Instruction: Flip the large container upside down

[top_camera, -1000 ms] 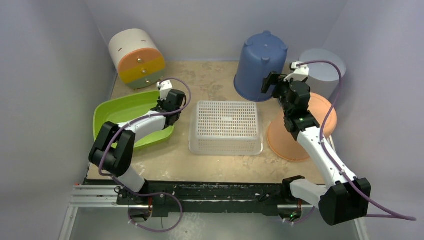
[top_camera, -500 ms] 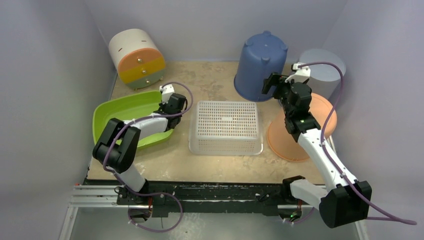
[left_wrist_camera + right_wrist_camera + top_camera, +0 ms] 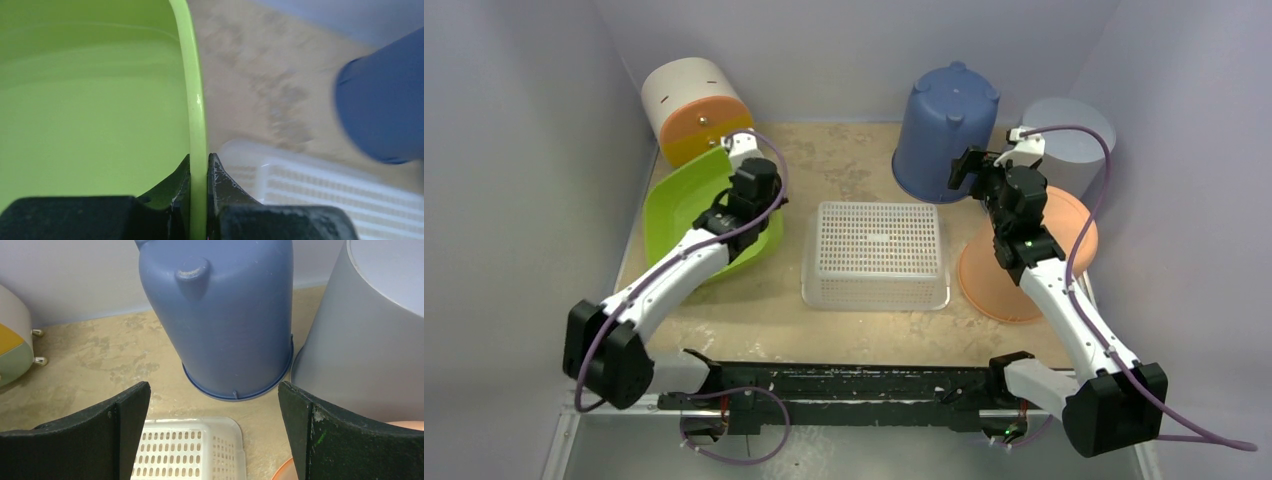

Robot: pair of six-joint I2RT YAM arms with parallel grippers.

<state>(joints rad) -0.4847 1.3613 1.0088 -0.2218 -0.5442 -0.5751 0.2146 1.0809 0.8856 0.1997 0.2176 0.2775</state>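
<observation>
The large green container (image 3: 682,205) stands tilted on its side at the left, its open face turned up and to the left. My left gripper (image 3: 746,192) is shut on its right rim. In the left wrist view the rim (image 3: 199,125) runs between my left gripper's (image 3: 199,167) closed jaws, with the green inside (image 3: 95,100) to the left. My right gripper (image 3: 969,168) is open and empty, hovering by the blue bucket's base. In the right wrist view my right gripper (image 3: 214,387) has its fingers wide apart.
A white perforated basket (image 3: 876,252) lies upside down in the middle. An upturned blue bucket (image 3: 946,120) and a grey bucket (image 3: 1074,135) stand at the back right. An orange dish (image 3: 1064,255) lies under the right arm. A drawer unit (image 3: 689,105) stands back left.
My left gripper has risen and moved back-left with the green container's rim, tipping the container from flat up onto its left side. The right arm has barely moved.
</observation>
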